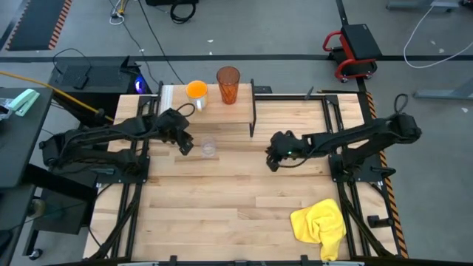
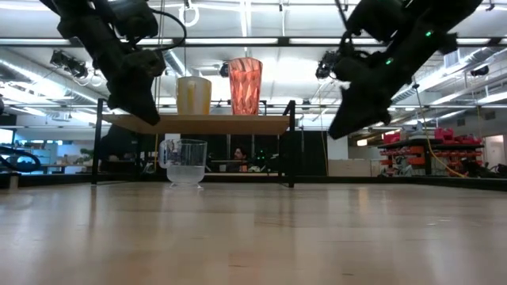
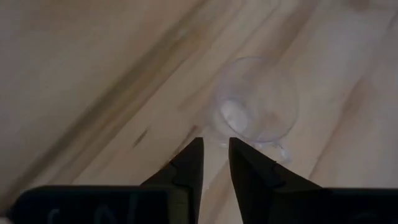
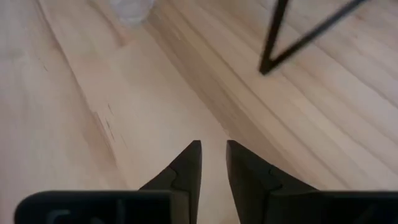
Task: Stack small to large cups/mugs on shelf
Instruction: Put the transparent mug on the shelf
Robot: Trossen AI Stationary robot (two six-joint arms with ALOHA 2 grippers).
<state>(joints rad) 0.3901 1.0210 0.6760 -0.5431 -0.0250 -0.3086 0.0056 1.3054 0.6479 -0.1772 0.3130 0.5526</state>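
On the bench (image 1: 222, 214), just in front of the shelf (image 1: 222, 111), the small clear glass (image 1: 209, 148) stands upright, mouth up. The orange mug (image 1: 196, 91) and tall tumbler (image 1: 228, 84) sit on the shelf. The left claw (image 1: 182, 142) hangs just beside the glass, raised above it, fingers slightly parted on nothing. The right claw (image 1: 275, 159) lies well apart, also slightly parted and empty. Judgement: the left arm is nearer.
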